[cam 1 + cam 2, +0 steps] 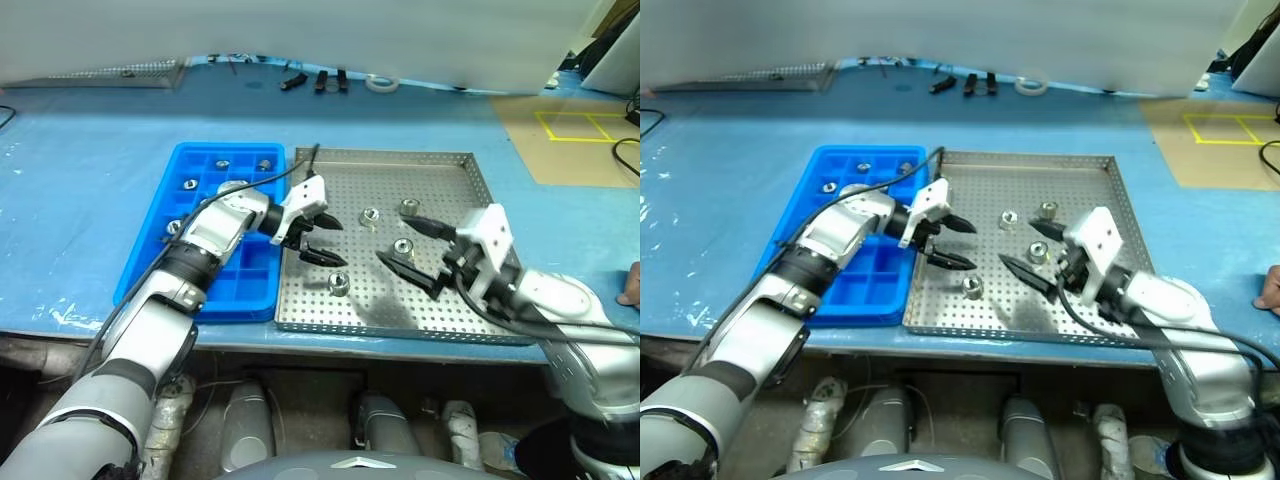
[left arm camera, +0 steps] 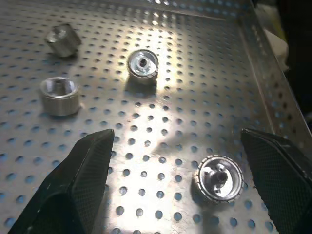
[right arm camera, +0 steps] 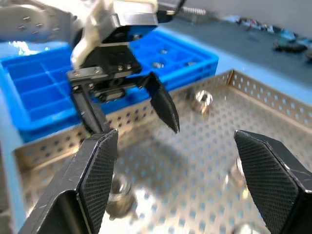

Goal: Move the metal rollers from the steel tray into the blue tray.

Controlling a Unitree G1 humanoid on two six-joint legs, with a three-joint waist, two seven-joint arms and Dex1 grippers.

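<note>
The steel tray [image 1: 440, 180] lies in the middle of the blue table, with several metal rollers on its perforated floor: one [image 1: 369, 215], another [image 1: 408, 207], a third [image 1: 339, 283]. To its left lies the blue tray [image 1: 245, 280], with a few rollers [image 1: 222, 165] in its far compartments. My left gripper [image 1: 332, 243] hangs open and empty over the steel tray's left part, pointing right. A roller [image 2: 218, 178] lies between its fingers [image 2: 87, 180], untouched. My right gripper [image 1: 395, 240] is open and empty over the tray's middle, pointing left at the left gripper's fingers [image 3: 163, 105].
Small black tools [image 1: 320, 80] and a white tape roll [image 1: 382, 83] lie at the table's far edge. A mesh tray [image 1: 120, 72] sits at the back left. A person's hand [image 1: 632, 285] shows at the right edge. Yellow markings [image 1: 580, 125] lie on a brown sheet at the table's back right.
</note>
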